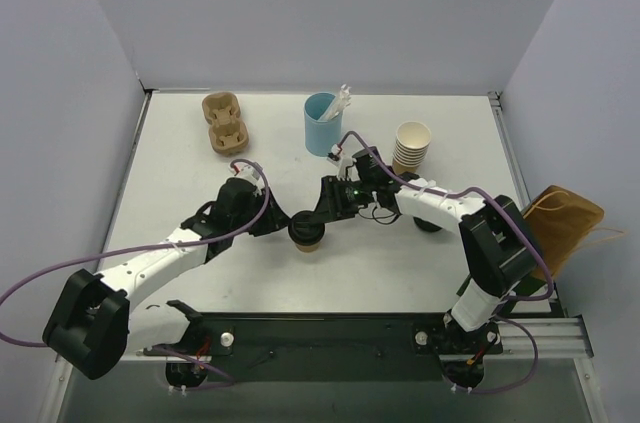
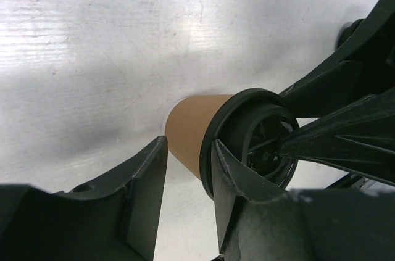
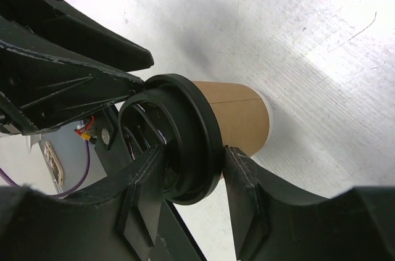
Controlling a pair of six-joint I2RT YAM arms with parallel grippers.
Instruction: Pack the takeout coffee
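My left gripper (image 2: 189,150) and right gripper (image 3: 196,156) are opening at the takeout coffee's lid rim, 6 o'clock from the blue cup (image 1: 321,123); I'm aiming for gentle, level lift.

takeout coffee (image 1: 308,233) standing upright
small tan-brown paper cup, round black lid (image 3: 199,131) seated on top, base flat on the white counter (image 1: 390,268).

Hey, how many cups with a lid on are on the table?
1: the takeout coffee, mid-table between the left gripper and right gripper. The blue cup and cream cup stack at the back are lidless. None looks hidden.
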